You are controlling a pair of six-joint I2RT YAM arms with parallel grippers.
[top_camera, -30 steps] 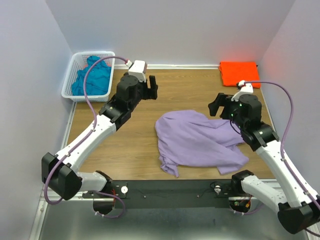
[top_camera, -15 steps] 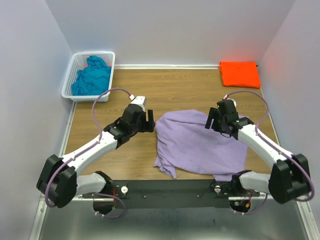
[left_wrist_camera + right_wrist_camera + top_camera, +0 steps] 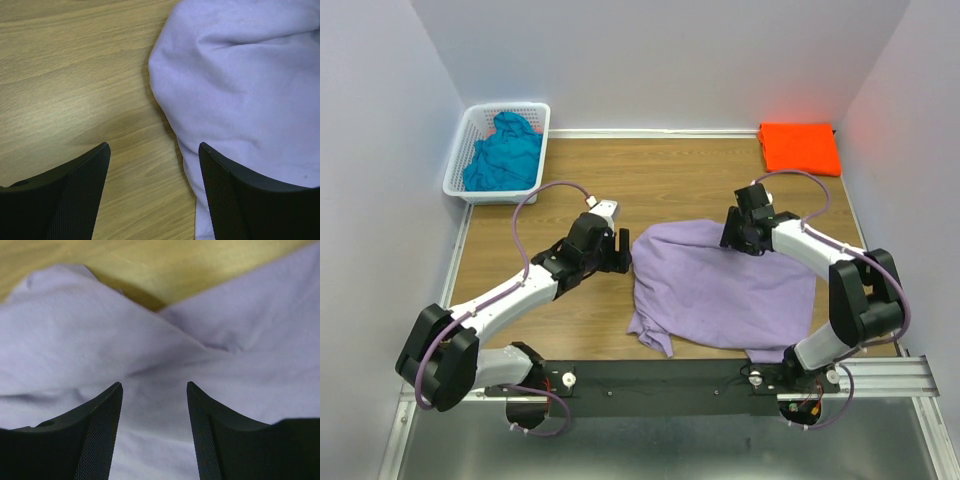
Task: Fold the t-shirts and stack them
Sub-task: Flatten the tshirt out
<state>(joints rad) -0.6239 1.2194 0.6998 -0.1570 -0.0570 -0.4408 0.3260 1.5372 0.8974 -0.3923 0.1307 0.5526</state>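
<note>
The lavender t-shirt [image 3: 720,290] lies crumpled on the wooden table [image 3: 670,180]. My left gripper [image 3: 623,252] is low at its left edge and open. In the left wrist view the gripper [image 3: 154,145] has one finger over bare wood and the other finger [image 3: 240,195] over the lavender cloth [image 3: 240,75]. My right gripper [image 3: 735,232] is down on the shirt's upper right edge, and its wrist view shows it [image 3: 154,384] open over a raised fold of the cloth [image 3: 150,340]. The orange t-shirt [image 3: 800,147] lies folded at the far right. The teal t-shirt [image 3: 503,152] is bunched in the basket.
A white lattice basket [image 3: 460,160] stands at the far left corner of the table. Walls close in the table on the left, back and right. The black rail [image 3: 660,385] with both arm bases runs along the near edge.
Both arms came down to the lavender shirt, the left from near the basket to its left edge, the right onto its upper right edge. The right jaws narrowed. The shirt shifted and spread.
</note>
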